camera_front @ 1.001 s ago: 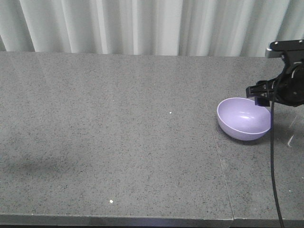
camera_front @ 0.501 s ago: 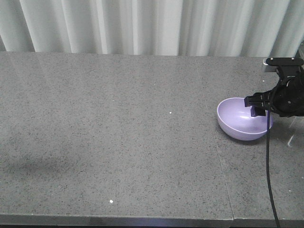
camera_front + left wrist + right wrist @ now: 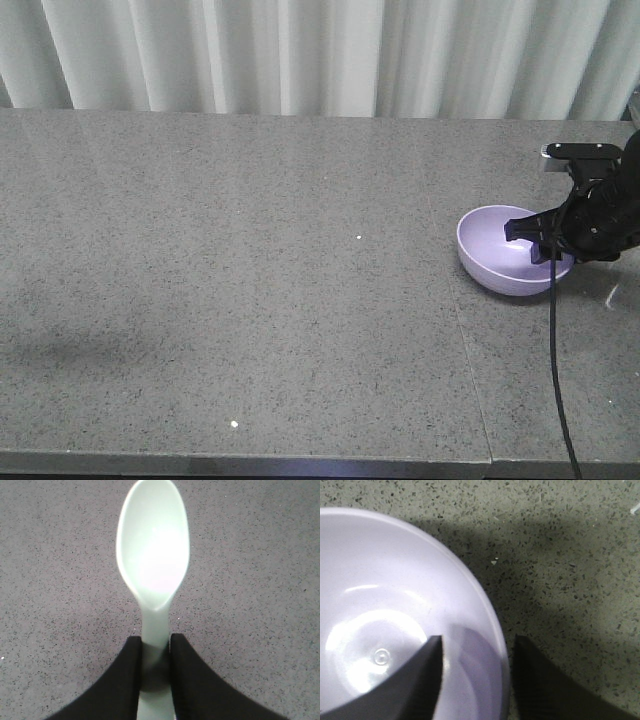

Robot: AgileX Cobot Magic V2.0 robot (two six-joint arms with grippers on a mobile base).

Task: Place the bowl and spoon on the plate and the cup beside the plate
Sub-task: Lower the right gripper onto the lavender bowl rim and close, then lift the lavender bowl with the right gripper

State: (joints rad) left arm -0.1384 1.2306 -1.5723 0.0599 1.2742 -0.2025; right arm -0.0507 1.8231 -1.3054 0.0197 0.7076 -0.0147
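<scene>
Front view: we are finding the bowl [image 3: 500,258] near the counter's [image 3: 250,280] right end, with the right gripper [image 3: 540,240] at its rim. Plate and cup are not showing, so we judge nothing arranged yet. Broad counter is lying open leftward.

Left wrist: the left gripper [image 3: 155,647] is pinching the spoon [image 3: 152,560] by its handle.

Right wrist: jaws are straddling the bowl's rim, parted.

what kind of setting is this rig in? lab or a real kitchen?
Likely a staged lab test bench, not a kitchen: grey speckled countertop, pale pleated curtain as backdrop, and the robot's right pincer at a lavender bowl.
</scene>
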